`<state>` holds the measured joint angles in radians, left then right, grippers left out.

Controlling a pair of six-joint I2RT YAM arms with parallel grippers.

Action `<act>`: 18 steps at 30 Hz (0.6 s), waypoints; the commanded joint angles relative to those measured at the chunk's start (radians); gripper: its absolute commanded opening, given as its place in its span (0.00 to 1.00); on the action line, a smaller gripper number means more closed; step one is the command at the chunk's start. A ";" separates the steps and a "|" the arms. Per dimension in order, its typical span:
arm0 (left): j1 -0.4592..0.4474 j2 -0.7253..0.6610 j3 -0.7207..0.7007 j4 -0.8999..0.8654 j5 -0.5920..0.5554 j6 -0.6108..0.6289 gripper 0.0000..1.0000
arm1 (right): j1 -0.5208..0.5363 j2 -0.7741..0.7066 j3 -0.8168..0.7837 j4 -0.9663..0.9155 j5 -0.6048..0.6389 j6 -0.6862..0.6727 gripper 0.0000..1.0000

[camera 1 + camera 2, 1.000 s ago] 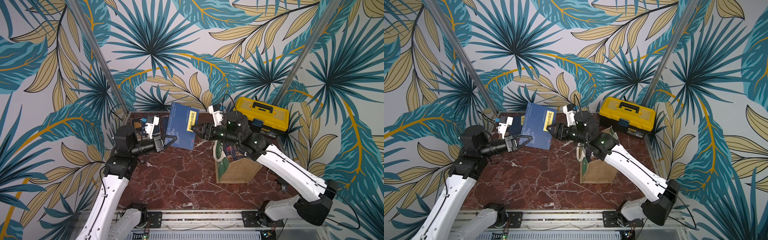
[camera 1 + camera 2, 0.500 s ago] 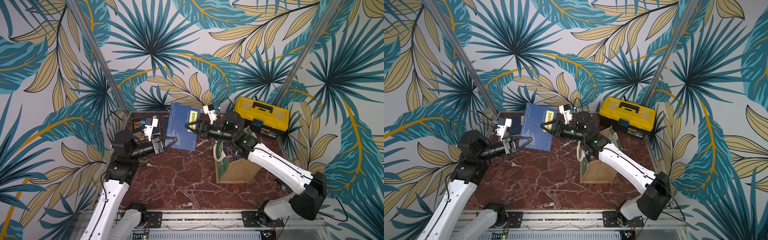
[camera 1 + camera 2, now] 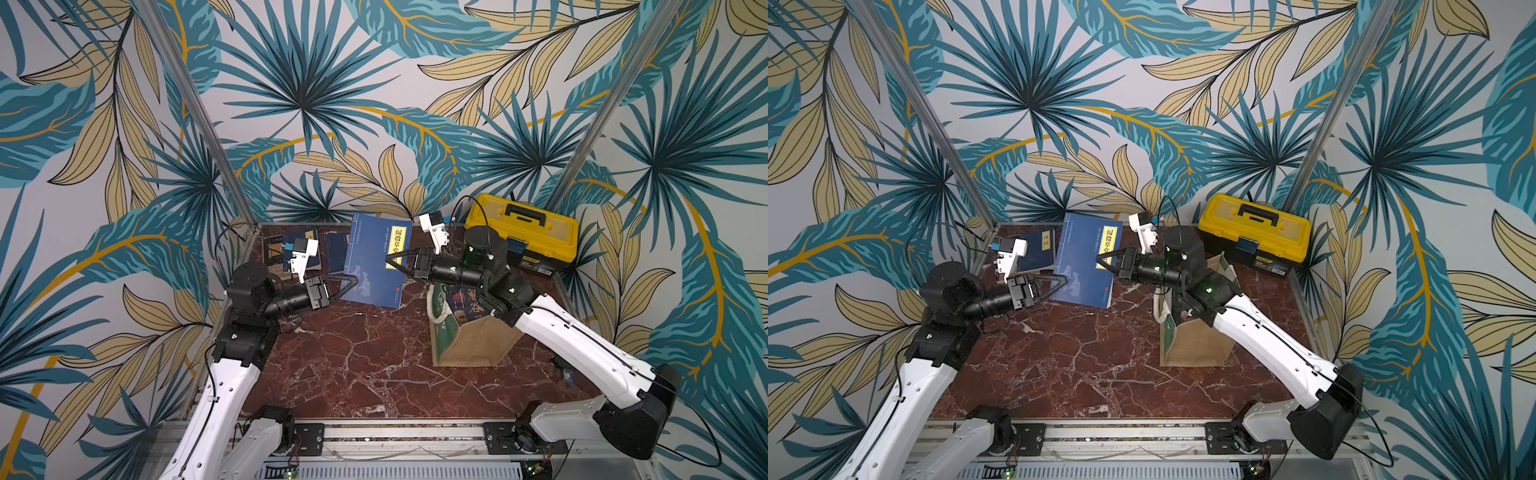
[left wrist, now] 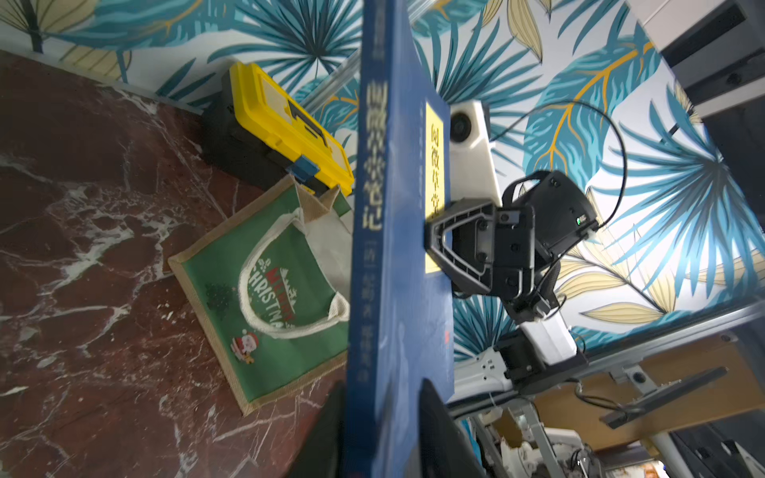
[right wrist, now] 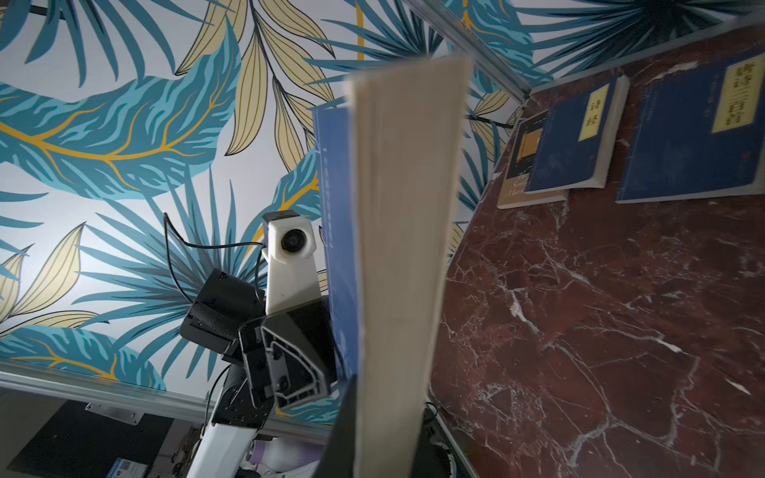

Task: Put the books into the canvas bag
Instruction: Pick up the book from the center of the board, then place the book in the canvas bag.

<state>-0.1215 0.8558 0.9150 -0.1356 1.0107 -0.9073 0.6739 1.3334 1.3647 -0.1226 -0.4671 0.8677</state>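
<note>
We see the right fingers (image 4: pixel 455 231) pressed flat on the navy book (image 3: pixel 374 257). One sits on the front cover over the lower end of its yellow label (image 3: pixel 398 245); the other is hidden behind. In the right wrist view the page edge runs straight out from btw them, so the right gripper (image 3: pixel 390 264) is pinching that book on its fore-edge side. The left fingers (image 5: pixel 289 360) straddle the opp. side, at the spine-side lower corner. We can't tell whether they press the covers or stand just off them. The book spans the gap btw the left gripper (image 3: pixel 347 284) and the right one.

The navy book is up off the table (image 3: pixel 353 374), cover tilted toward the top cam. It hangs over the far-middle of the table, left of the canvas bag (image 3: pixel 473 345) and apart from it. The bag stands upright on the right half w/ its mouth open. Its green printed panel faces the left arm, and a white rope handle hangs over that panel. A dark-cover book (image 3: pixel 465 305) shows inside the mouth, under the right arm. Just behind the bag sits a yellow-and-black toolbox (image 3: pixel 523 232).

More books lie flat in the far-left corner: a small navy one (image 5: pixel 579 136) on a darker one (image 5: pixel 517 174), and a larger navy one (image 5: pixel 695 136) beside them.
</note>
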 commanded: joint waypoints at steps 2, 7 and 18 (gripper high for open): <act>0.004 -0.001 -0.005 0.030 -0.034 -0.007 0.54 | -0.024 -0.048 0.098 -0.251 0.078 -0.145 0.00; -0.060 0.008 -0.009 -0.029 -0.158 0.019 0.58 | -0.077 -0.099 0.231 -0.590 0.269 -0.353 0.00; -0.524 0.318 0.217 -0.204 -0.626 0.126 0.65 | -0.141 -0.121 0.472 -1.084 0.783 -0.592 0.00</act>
<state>-0.5858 1.1194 1.0389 -0.2951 0.5320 -0.8253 0.5411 1.2034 1.8103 -1.0412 0.1394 0.3653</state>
